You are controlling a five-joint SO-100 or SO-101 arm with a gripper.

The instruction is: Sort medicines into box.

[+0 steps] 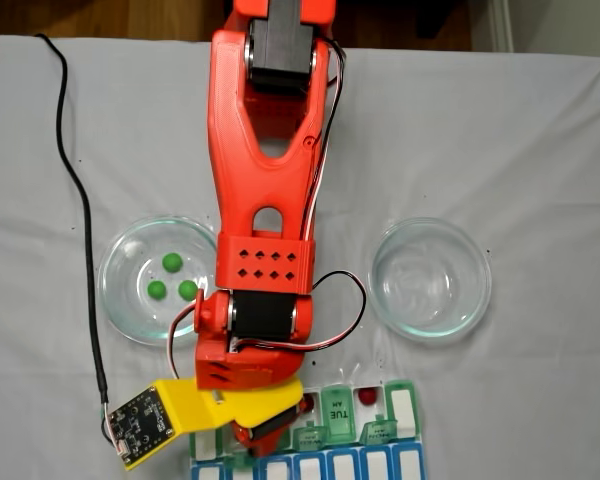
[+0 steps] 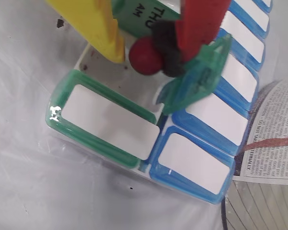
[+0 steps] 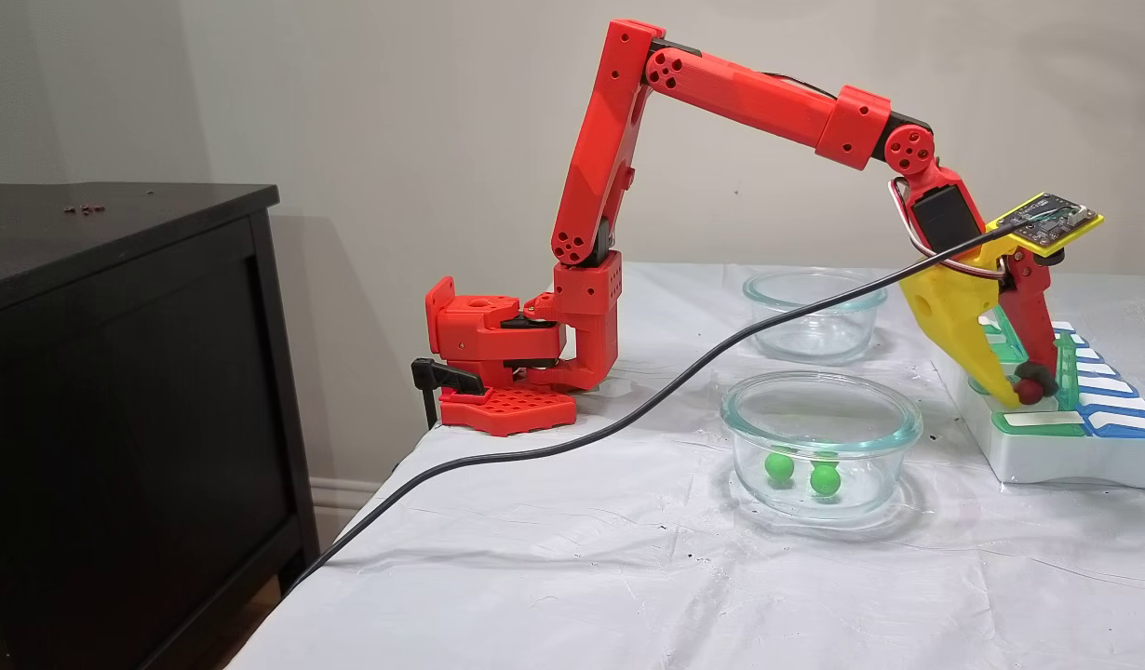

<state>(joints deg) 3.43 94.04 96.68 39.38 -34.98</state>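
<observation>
Pincer point(image 2: 149, 50), smooth dark red ball point(image 2: 145, 56) let go

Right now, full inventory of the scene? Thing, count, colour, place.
Green balls: three, in the glass dish left in the top-down fixed view.
Red balls: one loose between the pincer's fingers; two more in open organizer compartments.
Glass dishes: two, clear; the second holds nothing.
Pill organizer: one, green and blue lid rows, table edge under the pincer.
Cable: one, black, across the white cloth.
Cabinet: one, black, beside the table.
Printed paper: one, beside the organizer.
Arm: red.
Pincer: yellow and red fingers, opening around a red ball.
</observation>
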